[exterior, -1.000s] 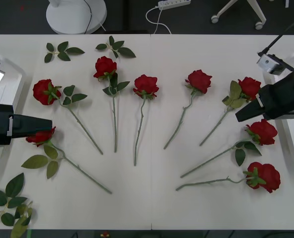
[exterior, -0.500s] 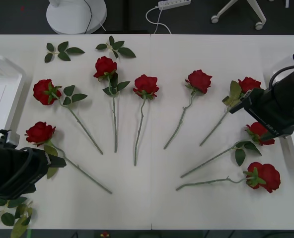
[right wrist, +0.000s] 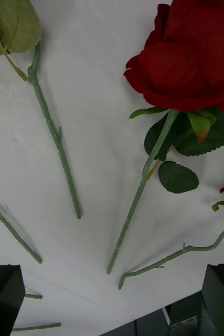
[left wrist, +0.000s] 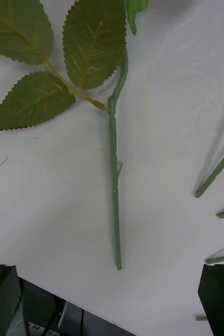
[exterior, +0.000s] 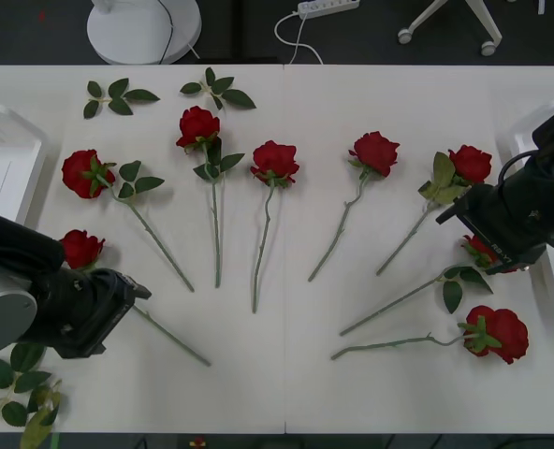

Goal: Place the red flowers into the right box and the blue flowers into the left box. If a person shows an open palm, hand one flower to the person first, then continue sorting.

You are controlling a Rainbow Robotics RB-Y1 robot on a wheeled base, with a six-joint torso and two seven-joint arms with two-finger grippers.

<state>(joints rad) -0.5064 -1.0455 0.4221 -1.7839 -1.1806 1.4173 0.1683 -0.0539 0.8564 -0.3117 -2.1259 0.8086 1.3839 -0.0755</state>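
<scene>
Nearest the robot, the left end effector (left wrist: 112, 299) hangs low over the white surface (exterior: 286, 374) at its front left, its black fingers (left wrist: 219, 294) spread wide and holding nothing. The left arm reaches in from the left edge, its dark wrist housing tilted down over the leaves of the lowest left rose (exterior: 79, 249). In the left wrist view that rose's stem (left wrist: 114, 199) lies flat on the surface between the open fingers, untouched, with its toothed leaves (left wrist: 93, 42) farther along.

On the right side, the right end effector (right wrist: 112, 299) hovers over the stems at mid-depth, jaws likewise wide apart and empty. The right arm comes in from the right edge, angled inward, its black wrist partly covering one rose bloom (exterior: 478, 251). The right wrist view has a rose (right wrist: 193, 63) with its stem running toward the gap between the fingers.

The red flowers (exterior: 275, 161) lie fanned across the surface, blooms away from the robot, stems converging toward it; one more lies at front right (exterior: 497, 332).

Farther out, the left box (exterior: 10, 154) sits at the left edge and the right box (exterior: 525, 140) at the right edge, behind the right arm. Loose leaf sprigs (exterior: 118, 96) lie near the far edge.
</scene>
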